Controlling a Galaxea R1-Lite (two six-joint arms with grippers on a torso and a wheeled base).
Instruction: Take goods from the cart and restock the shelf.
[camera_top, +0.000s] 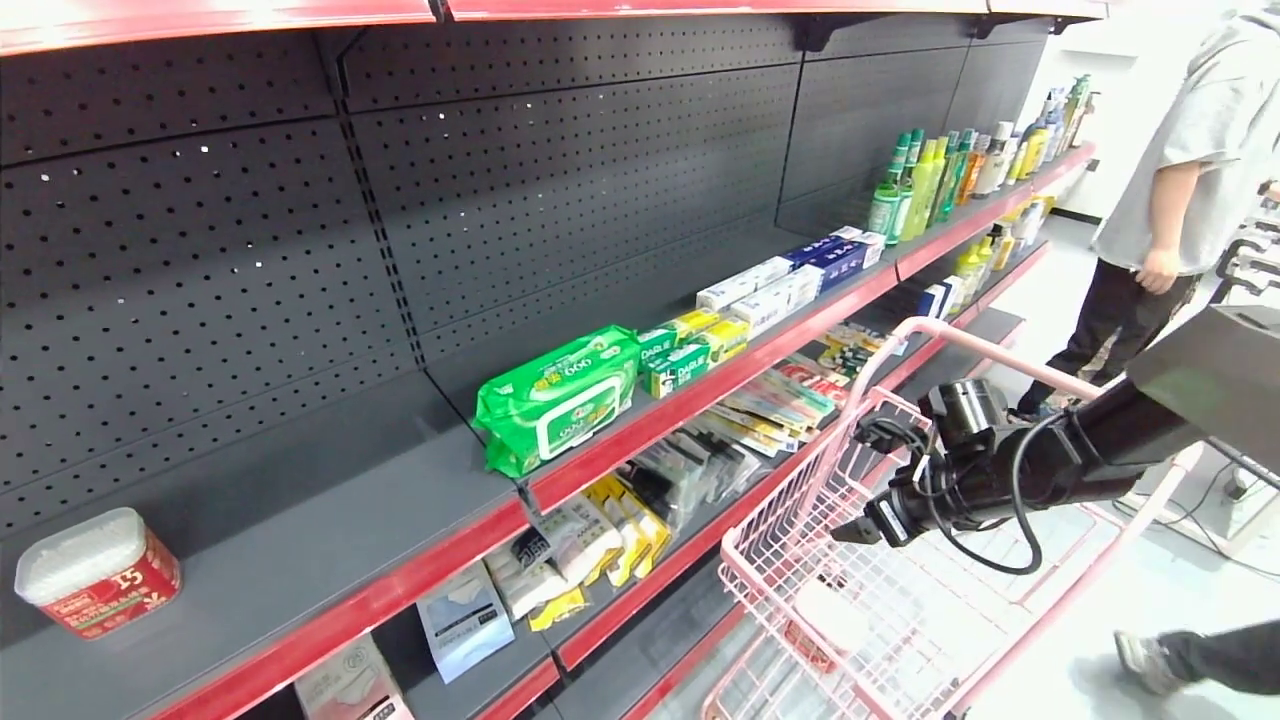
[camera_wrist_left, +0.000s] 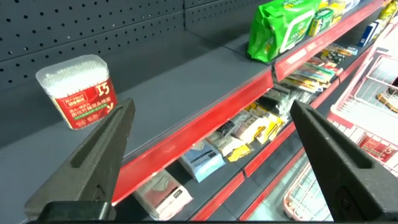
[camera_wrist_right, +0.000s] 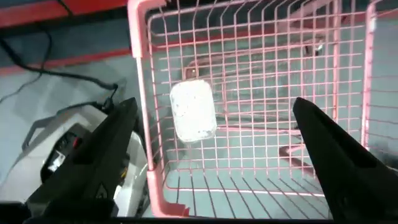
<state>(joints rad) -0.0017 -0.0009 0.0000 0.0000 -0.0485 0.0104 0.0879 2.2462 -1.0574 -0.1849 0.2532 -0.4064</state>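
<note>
Shop shelf (camera_top: 300, 520) with a long bare stretch, pink cart (camera_top: 905, 330) standing before its front edge.

The right tool (camera_top: 845, 530) hangs over the cart's near corner with fingers apart, probably so it can go down to the white-topped tub (camera_wrist_right: 193, 112) lying on the cart's bottom. The left tool (camera_wrist_left: 211, 104), also apart and holding nothing, faces the shelf between the cotton-swab tub (camera_top: 95, 570) and the green wipes pack (camera_top: 560, 395), where I judge new goods belong.

The shelf board (camera_top: 300, 480) lay open from the green wipes pack (camera_top: 560, 395) to the cotton swab tub (camera_top: 98, 570); boxes (camera_top: 690, 355) crowded the pack's far side.
</note>
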